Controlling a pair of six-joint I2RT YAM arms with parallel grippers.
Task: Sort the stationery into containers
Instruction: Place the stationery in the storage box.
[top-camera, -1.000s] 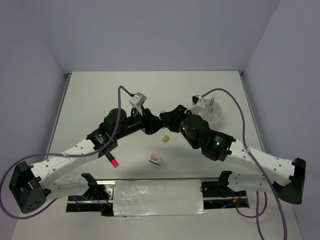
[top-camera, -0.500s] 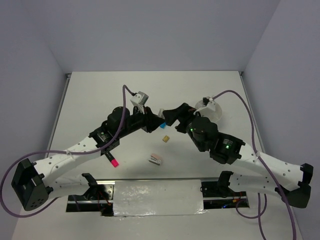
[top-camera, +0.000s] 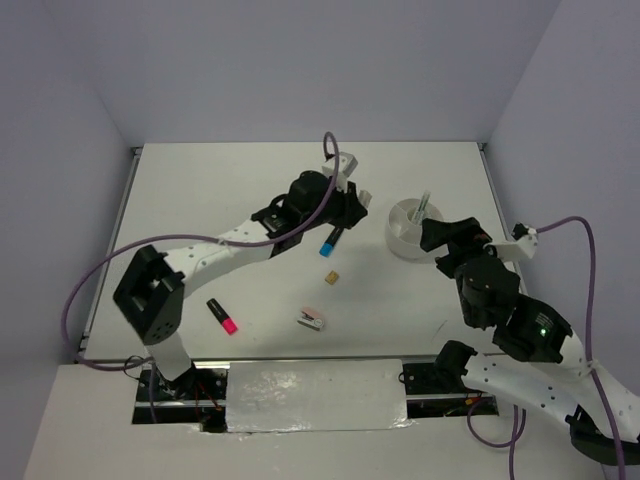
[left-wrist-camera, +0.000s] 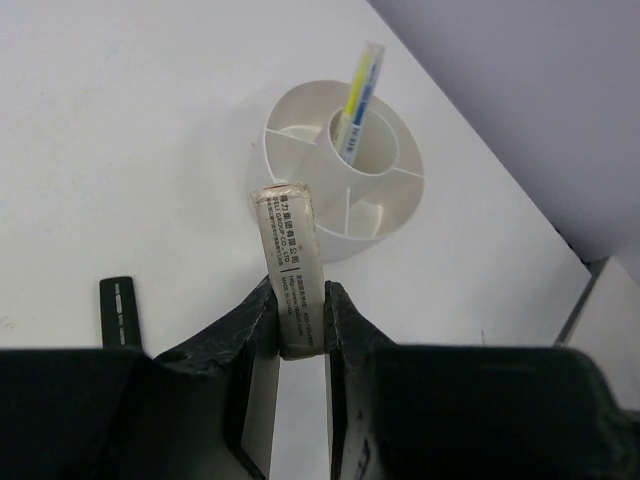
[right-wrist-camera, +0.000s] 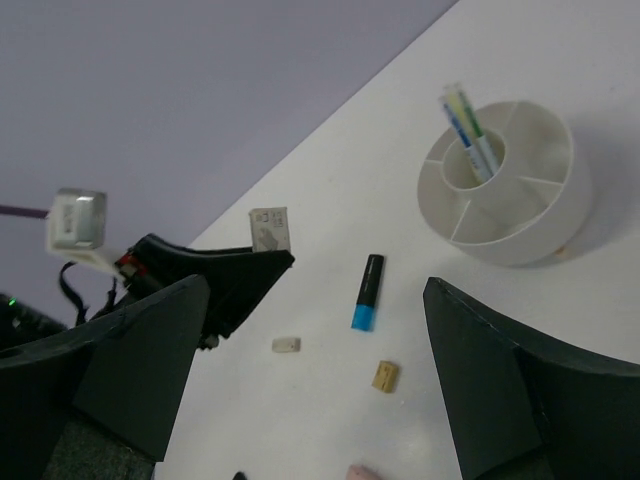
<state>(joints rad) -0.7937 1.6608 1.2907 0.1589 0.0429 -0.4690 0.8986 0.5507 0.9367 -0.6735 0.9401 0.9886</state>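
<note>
Left wrist: pincer (left-wrist-camera: 297, 318) covers eraser (left-wrist-camera: 288, 240) base.

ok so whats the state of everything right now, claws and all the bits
left claw: shut on the eraser
eraser: gripped, raised off the table
right claw: open, empty
tub: upright, outer sections look empty
pens: standing tilted in the tub's middle cup
blue marker: lying loose on the table
pink highlighter: lying loose on the table
</note>
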